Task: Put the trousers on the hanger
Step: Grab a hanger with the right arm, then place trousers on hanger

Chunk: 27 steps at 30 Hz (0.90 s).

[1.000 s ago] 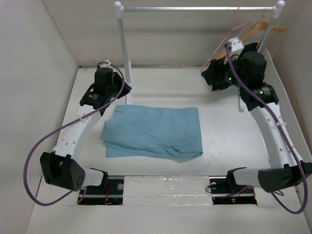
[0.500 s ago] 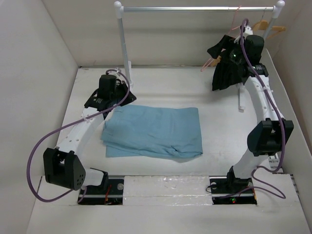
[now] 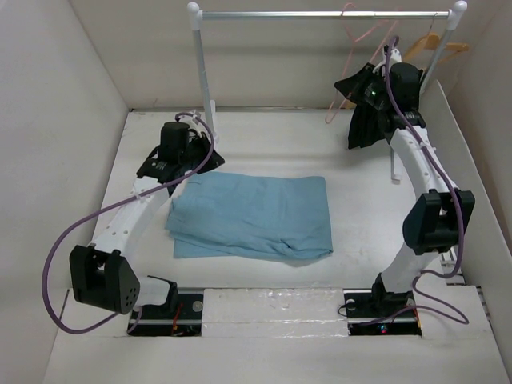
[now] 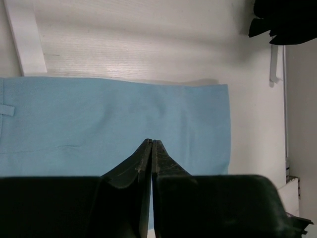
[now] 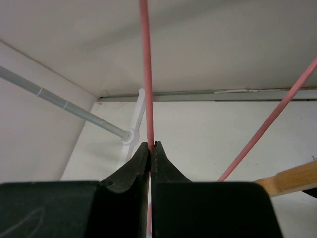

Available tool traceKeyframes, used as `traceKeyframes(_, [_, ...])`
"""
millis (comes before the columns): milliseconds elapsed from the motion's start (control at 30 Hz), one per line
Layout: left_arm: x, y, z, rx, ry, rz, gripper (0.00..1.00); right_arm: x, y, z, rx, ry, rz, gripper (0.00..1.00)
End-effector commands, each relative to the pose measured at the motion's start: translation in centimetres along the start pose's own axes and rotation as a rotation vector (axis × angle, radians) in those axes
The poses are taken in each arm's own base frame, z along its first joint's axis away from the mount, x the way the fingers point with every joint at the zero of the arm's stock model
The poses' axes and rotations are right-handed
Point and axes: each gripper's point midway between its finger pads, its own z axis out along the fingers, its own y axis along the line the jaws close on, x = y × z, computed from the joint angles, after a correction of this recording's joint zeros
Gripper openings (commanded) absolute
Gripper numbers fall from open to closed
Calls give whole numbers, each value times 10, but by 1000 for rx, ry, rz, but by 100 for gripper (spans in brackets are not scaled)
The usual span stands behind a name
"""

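The trousers point(image 3: 252, 216) lie folded into a flat pale blue rectangle at the middle of the table point(image 3: 360, 200), long side running from 9 to 3 o'clock, with a second layer of cloth peeking out along the near edge. In the left wrist view the trousers point(image 4: 114, 124) fill the middle band, their right edge straight and a small belt loop showing at 9 o'clock.

The left gripper point(image 3: 178, 154) hangs at about 10 o'clock from the trousers, just over their far left corner. Seen from its own camera, the left gripper point(image 4: 151, 143) has its jaws pressed tip to tip with nothing between them; whether the tips touch the cloth cannot be told.

The right gripper point(image 3: 366, 86) is raised at 1 o'clock from the trousers, up near the rail point(image 3: 324, 14) at 12 o'clock. Its own camera shows the right gripper point(image 5: 151, 145) clamped on one thin wire of the pink hanger point(image 5: 145, 74) – the wire runs straight up from between the jaws. The pink hanger point(image 3: 360, 48) hooks over the rail, and a wooden hanger point(image 3: 438, 46) hangs just at its 3 o'clock side
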Motion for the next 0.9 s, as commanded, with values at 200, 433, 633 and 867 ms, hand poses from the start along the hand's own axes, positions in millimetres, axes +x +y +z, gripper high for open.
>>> traceKeyframes(200, [-76, -127, -30, 301, -133, 62, 25, -46, 76, -39, -210, -136, -141, 0])
traceKeyframes(433, [-100, -192, -52, 460, -178, 98, 41, 1, 81, -62, -296, -26, -117, 0])
traceKeyframes(633, [-85, -247, -50, 569, -132, 143, 45, 66, 77, -81, -288, 112, -112, 0])
traceKeyframes(867, [-50, -294, -14, 526, -104, 205, 50, 138, 81, -113, -289, 252, -87, 0])
